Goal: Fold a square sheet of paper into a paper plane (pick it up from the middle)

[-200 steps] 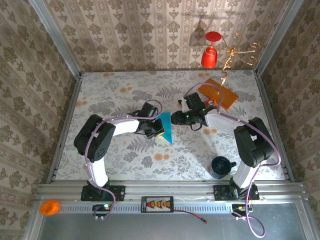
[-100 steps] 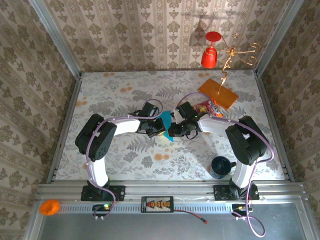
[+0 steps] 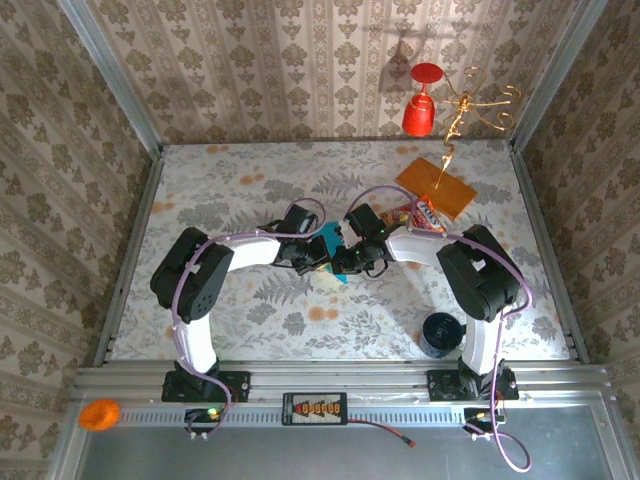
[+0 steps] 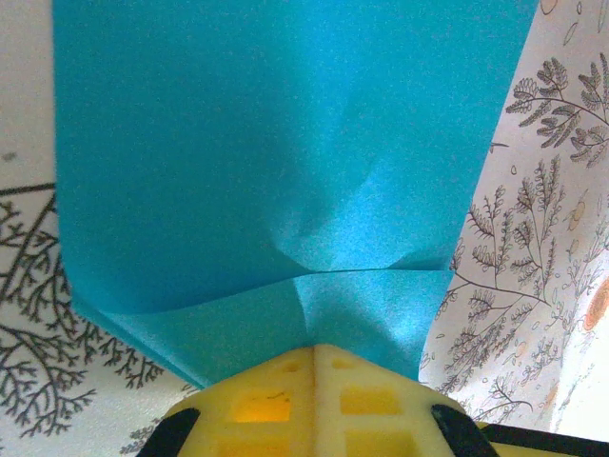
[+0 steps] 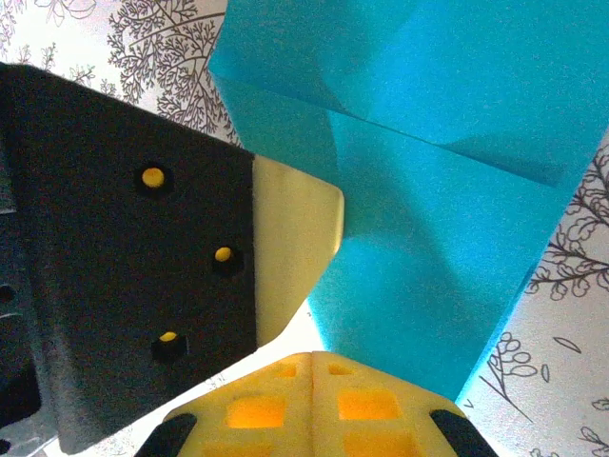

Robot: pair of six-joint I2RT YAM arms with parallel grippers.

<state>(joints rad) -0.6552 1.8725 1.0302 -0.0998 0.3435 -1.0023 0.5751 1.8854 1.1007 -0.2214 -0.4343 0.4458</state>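
Observation:
The teal-blue square sheet of paper (image 3: 327,242) stands bunched at mid-table between my two grippers. In the left wrist view the sheet (image 4: 285,162) is folded over itself with a creased flap, and my left gripper (image 4: 314,347) is shut on its lower fold. My right gripper (image 5: 312,355) is shut too, its yellow tips meeting at the sheet's (image 5: 428,238) lower left edge. The left gripper's pale finger (image 5: 290,243) and black body sit close on the left there. From above, the left gripper (image 3: 320,260) and right gripper (image 3: 340,262) nearly touch.
An orange card (image 3: 437,187) and a red-and-yellow snack packet (image 3: 418,213) lie at the back right. A dark cup (image 3: 440,333) stands near the right arm's base. A red goblet (image 3: 422,110) and a gold hook (image 3: 470,105) hang on the back wall.
My right gripper has moved left from beside the snack packet to the sheet and shut at its edge. The sheet now shows less between the grippers. The left gripper stays shut.

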